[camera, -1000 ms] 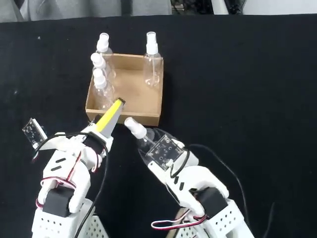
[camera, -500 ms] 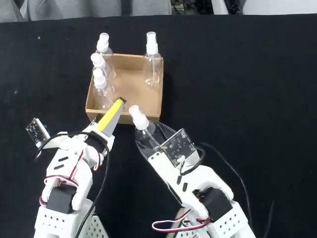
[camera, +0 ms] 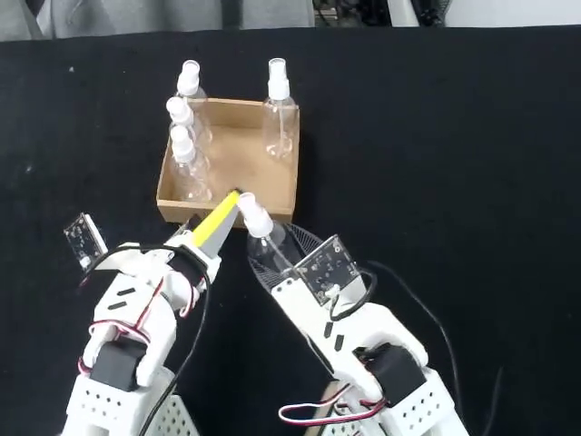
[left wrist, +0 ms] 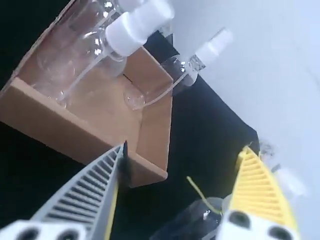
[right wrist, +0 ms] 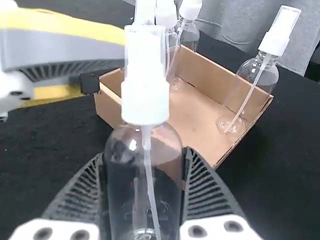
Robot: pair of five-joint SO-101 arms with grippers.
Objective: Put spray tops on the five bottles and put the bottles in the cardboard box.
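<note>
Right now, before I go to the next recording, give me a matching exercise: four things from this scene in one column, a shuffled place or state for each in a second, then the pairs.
Things
1. left gripper
2. right gripper
3. cardboard box
4. lone spray bottle

Places or states
a. stands upright in the box's far right corner
b. open, at the box's near wall
c. three capped bottles line its left wall
d. shut on a capped bottle outside the box

Pairs: 1-b, 2-d, 3-c, 4-a
</note>
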